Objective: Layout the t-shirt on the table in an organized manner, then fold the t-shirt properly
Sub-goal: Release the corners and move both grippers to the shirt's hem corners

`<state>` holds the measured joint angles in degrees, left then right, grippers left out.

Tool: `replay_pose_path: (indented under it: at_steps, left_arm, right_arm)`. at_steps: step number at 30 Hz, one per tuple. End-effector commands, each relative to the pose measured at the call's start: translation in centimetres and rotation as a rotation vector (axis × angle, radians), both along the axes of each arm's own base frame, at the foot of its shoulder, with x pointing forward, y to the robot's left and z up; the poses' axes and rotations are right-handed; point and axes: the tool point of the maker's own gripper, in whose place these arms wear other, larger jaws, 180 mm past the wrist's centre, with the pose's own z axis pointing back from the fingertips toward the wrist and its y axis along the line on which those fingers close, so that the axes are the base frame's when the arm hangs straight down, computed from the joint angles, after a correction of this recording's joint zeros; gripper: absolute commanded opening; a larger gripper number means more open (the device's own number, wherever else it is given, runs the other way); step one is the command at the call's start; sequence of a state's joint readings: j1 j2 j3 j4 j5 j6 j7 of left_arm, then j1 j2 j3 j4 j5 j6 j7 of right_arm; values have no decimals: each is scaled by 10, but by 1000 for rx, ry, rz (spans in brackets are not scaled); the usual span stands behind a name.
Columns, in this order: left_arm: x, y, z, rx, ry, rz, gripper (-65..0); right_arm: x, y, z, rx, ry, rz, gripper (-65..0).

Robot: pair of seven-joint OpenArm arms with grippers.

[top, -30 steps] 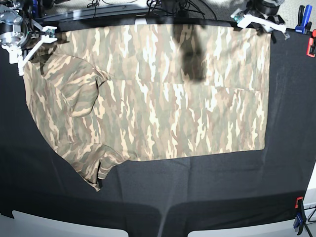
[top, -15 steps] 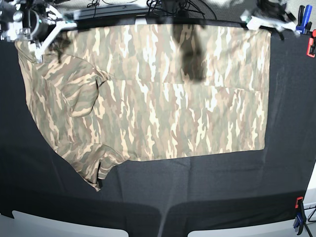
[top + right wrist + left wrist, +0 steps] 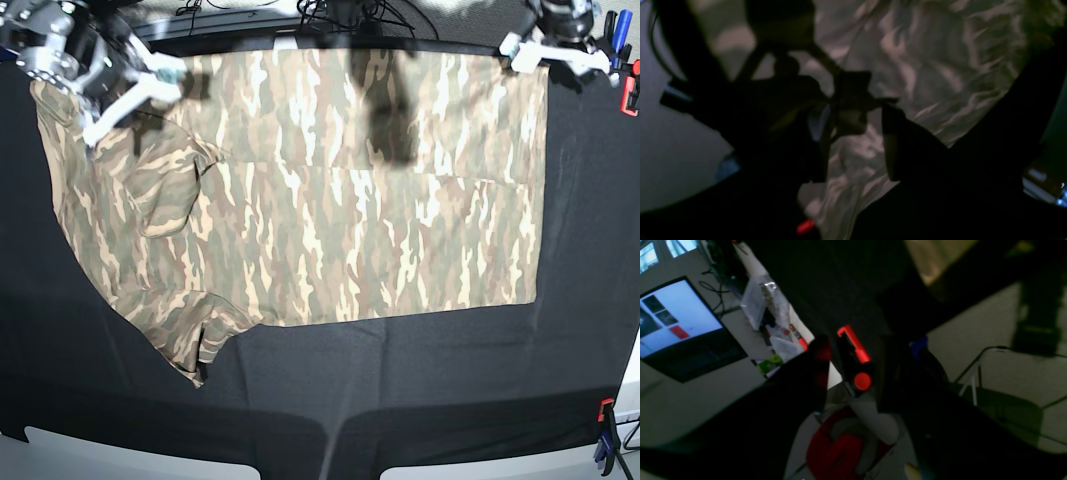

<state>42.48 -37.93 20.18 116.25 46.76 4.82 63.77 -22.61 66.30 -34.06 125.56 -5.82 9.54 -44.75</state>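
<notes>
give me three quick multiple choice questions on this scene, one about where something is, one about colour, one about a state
1. Where in the base view is the right hand?
A. over the shirt's near edge
B. over the shirt's far left corner
C. off the table at the near right

2. What colour is the table cover?
A. white
B. black
C. green

3. How does the t-shirt lie?
A. rolled into a ball
B. hanging off the near edge
C. spread mostly flat, with a sleeve bunched at the near left

Answers
1. B: its white fingers sit above the camouflage cloth at the upper left of the base view.
2. B: matte black cloth shows all around the shirt.
3. C: the body lies broad and flat, while the sleeve is wrinkled.
</notes>
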Motion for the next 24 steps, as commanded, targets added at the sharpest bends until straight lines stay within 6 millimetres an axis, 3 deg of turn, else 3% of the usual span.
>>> replay_pose_path:
  at_steps: [1, 10, 16, 24]
  left_arm:
    - [8, 5, 10, 23, -40, 4, -443]
    - [78, 3, 45, -11, -294, 24, -443]
    - [143, -21, 72, -188, -456, -42, -443]
    - [215, -46, 120, -457, -610, -47, -443]
  right_arm:
    - [15, 2, 11, 12, -62, -5, -402]
    - [93, 32, 57, 144, -390, -117, -402]
    - [138, 54, 86, 257, -527, -175, -402]
    - [185, 55, 86, 291, -585, -273, -402]
